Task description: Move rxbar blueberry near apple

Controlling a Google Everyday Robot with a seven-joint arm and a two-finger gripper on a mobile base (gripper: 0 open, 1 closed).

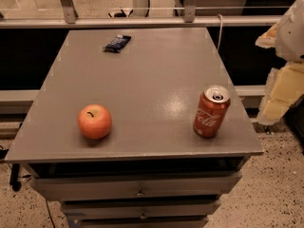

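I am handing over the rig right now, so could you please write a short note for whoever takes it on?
Gripper: beside the right edge of the table, past the cola can, touching none of the items.
Rxbar blueberry: lying flat at the far edge, left of centre.
Apple: near the front left, stem up.
Done: nothing yet; the bar is far from the apple.
Left: grasp the bar, carry it forward, set it beside the apple.

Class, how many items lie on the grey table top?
3: bar at the far edge, apple front left, can front right; none seems hidden. Gripper hangs beyond the table, at right.
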